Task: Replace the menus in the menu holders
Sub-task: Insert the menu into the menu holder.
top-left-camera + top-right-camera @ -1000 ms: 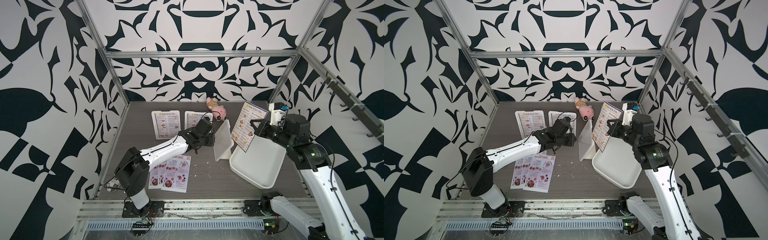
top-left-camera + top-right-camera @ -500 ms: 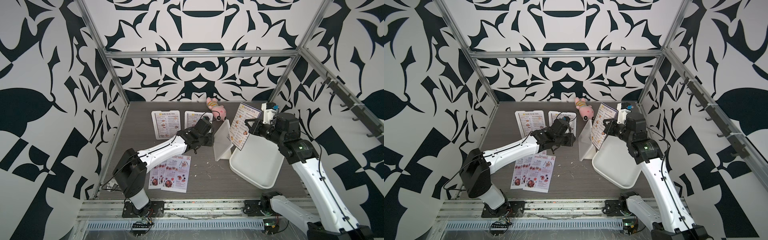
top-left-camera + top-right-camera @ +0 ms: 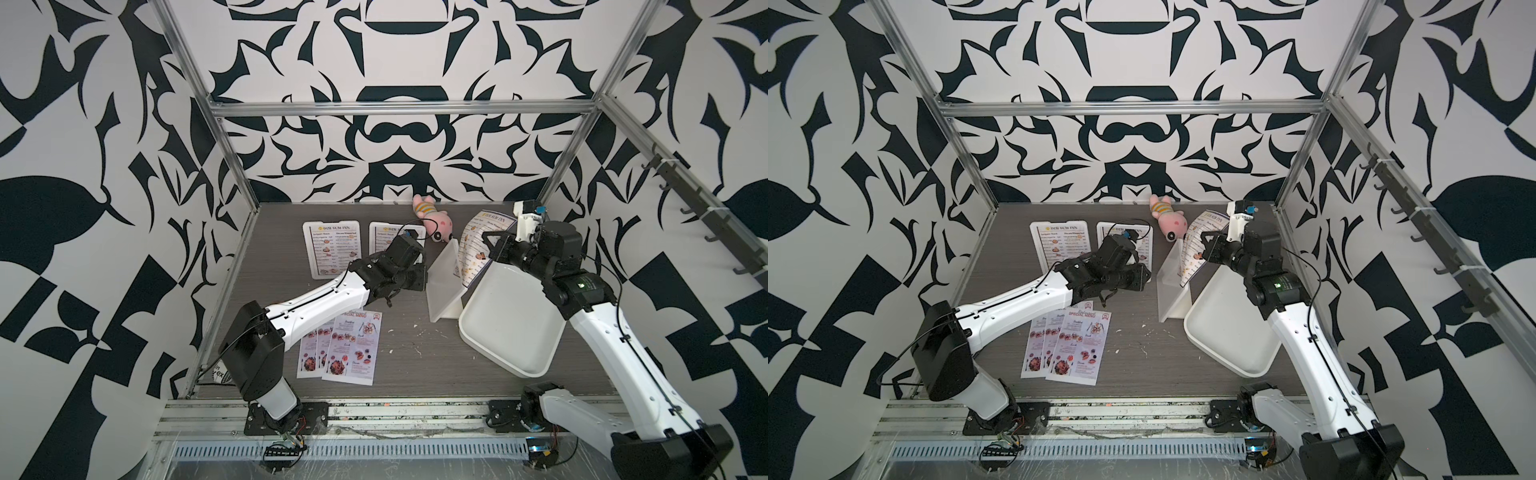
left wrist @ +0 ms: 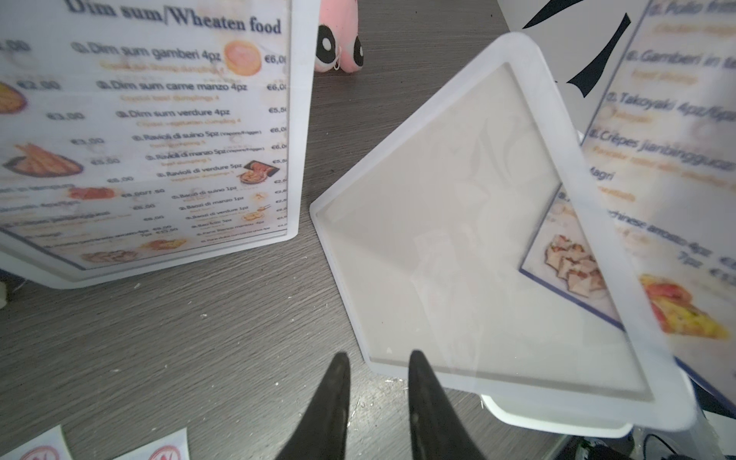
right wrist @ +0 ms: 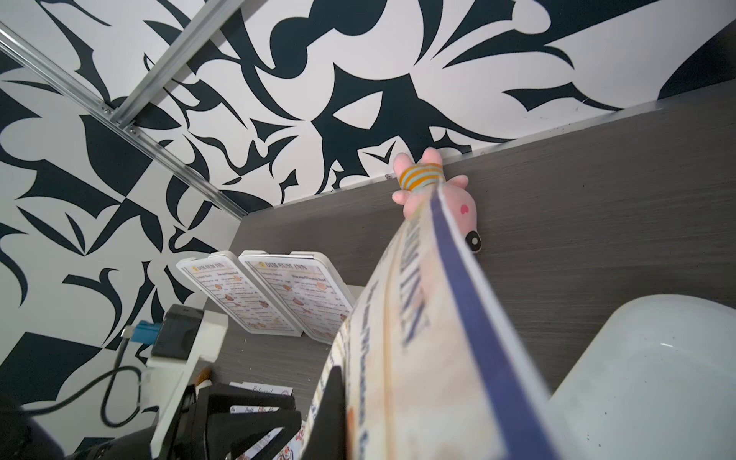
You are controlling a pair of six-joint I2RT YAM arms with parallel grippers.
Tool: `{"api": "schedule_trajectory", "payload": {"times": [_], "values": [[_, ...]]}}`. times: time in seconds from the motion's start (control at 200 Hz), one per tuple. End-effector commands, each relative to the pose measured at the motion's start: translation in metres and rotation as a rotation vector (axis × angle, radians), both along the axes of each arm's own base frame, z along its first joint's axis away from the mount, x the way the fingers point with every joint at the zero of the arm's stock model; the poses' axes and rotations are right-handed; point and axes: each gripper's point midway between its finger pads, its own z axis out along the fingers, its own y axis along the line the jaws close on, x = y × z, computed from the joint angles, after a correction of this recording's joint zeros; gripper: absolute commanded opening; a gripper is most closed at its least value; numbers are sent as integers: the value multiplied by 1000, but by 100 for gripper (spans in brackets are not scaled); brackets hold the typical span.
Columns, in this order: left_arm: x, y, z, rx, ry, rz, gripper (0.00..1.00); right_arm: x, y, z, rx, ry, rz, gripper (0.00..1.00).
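My right gripper (image 3: pixel 492 247) pinches one Dim Sum menu (image 3: pixel 484 226); left gripper (image 4: pixel 376 358) gapes empty; two holders (image 3: pixel 331 223) (image 3: pixel 384 225), three pink menus (image 3: pixel 353 349) pending

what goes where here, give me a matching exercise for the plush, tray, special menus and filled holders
Things:
1 plush
2 tray
3 special menus
4 filled holders

Places:
a fanned flat, front left
b lying at the back, centre
c standing side by side, back left
d lying on the right side

Pairs: 1-b, 2-d, 3-a, 4-c
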Motion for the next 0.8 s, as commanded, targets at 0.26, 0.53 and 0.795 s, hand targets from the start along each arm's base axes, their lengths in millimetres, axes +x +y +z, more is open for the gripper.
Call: {"api": "schedule_trajectory", "payload": {"times": [0.26, 0.53, 0.795], "values": [[3, -3, 21, -23, -19, -12, 29, -17, 9, 28, -52, -121, 100, 0], [2, -4, 17, -19, -8, -11, 28, -26, 22, 31, -44, -135, 193, 0], [3, -3, 15, -20, -5, -2, 28, -17, 15, 25, -98, -138, 155, 0]]}}
